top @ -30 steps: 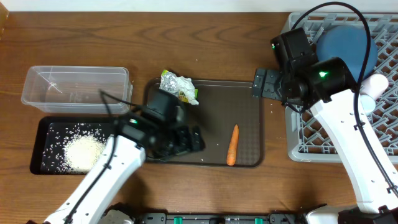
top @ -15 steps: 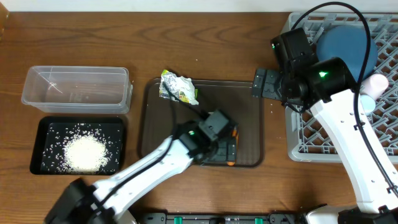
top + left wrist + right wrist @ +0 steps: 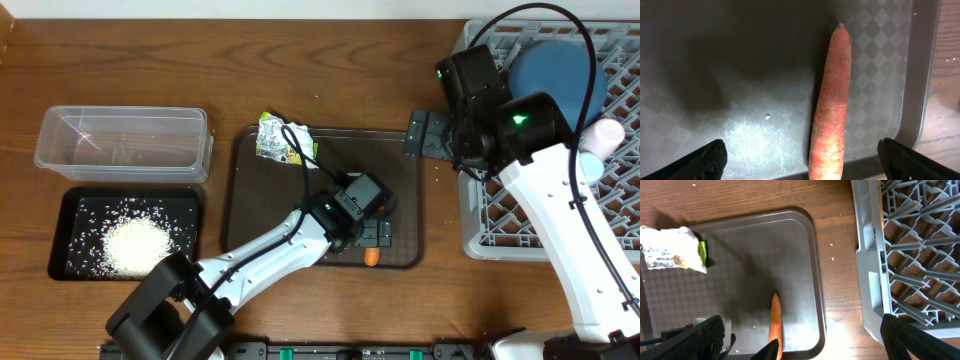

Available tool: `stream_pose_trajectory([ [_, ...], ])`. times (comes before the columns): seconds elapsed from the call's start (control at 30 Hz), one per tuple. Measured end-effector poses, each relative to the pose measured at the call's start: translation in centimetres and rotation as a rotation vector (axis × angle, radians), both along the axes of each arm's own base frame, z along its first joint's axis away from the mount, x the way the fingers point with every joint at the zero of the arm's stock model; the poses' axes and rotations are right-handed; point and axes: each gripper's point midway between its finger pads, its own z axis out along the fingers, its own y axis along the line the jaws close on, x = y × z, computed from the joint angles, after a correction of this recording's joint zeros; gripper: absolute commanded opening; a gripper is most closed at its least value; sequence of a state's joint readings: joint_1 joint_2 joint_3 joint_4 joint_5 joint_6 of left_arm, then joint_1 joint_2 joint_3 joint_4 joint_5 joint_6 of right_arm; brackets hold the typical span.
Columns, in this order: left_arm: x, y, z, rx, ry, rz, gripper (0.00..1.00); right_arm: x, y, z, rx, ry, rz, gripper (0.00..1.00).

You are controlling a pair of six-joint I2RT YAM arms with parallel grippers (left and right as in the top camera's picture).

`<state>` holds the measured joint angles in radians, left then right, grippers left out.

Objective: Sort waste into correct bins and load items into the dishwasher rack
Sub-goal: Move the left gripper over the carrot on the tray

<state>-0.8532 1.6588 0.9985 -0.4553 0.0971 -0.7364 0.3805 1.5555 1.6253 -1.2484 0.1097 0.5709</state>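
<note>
Since the left pincer (image 3: 801, 150) hangs wide open right over the carrot (image 3: 832, 100), one finger on each side and neither touching it, the step in hand looks to be picking this piece of waste off the brown serving tray (image 3: 255, 200). The next move probably calls for a straight descent and a squeeze across the slim body. The carrot lies lengthwise close to the tray's right rim and a little nearer one finger, so a small sideways correction would help the grip. It then needs carrying to a bin, most likely the one that already takes food. The dishwasher rack (image 3: 478, 225), at the right end of the table, holds the large dark blue bowl (image 3: 555, 70) in its far part and a whitish cup (image 3: 605, 135) beside it. The right pincer (image 3: 418, 135) hovers open and empty between the rack and the serving tray. Apart from the carrot, the serving tray has only the crumpled foil wrapper (image 3: 280, 138), at its far left corner and overlapping the rim. The black tray (image 3: 70, 215) at the left holds the rice (image 3: 135, 245), part heaped and part scattered. The clear tub (image 3: 45, 150), just behind it, looks empty.
</note>
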Motion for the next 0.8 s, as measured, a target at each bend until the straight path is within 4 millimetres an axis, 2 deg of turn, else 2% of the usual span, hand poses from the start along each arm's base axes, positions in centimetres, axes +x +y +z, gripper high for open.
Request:
stream_pose_trajectory([
  [0.2, -0.2, -0.1, -0.3, 0.005, 0.004, -0.007, 0.99, 0.0, 0.0, 0.0, 0.0, 0.0, 0.0, 0.99],
  [0.4, -1.0, -0.6, -1.9, 0.034, 0.031, -0.026, 0.99, 0.0, 0.0, 0.0, 0.0, 0.0, 0.0, 0.99],
  [0.57, -0.9, -0.9, -3.2, 0.044, 0.044, -0.017, 0.98, 0.0, 0.0, 0.0, 0.0, 0.0, 0.0, 0.99],
  [0.7, -0.8, -0.8, -3.4, 0.051, 0.039, -0.01, 0.98, 0.0, 0.0, 0.0, 0.0, 0.0, 0.0, 0.99],
  [0.8, -0.6, -0.7, -3.4, 0.053, 0.032, -0.006, 0.91, 0.0, 0.0, 0.0, 0.0, 0.0, 0.0, 0.99],
])
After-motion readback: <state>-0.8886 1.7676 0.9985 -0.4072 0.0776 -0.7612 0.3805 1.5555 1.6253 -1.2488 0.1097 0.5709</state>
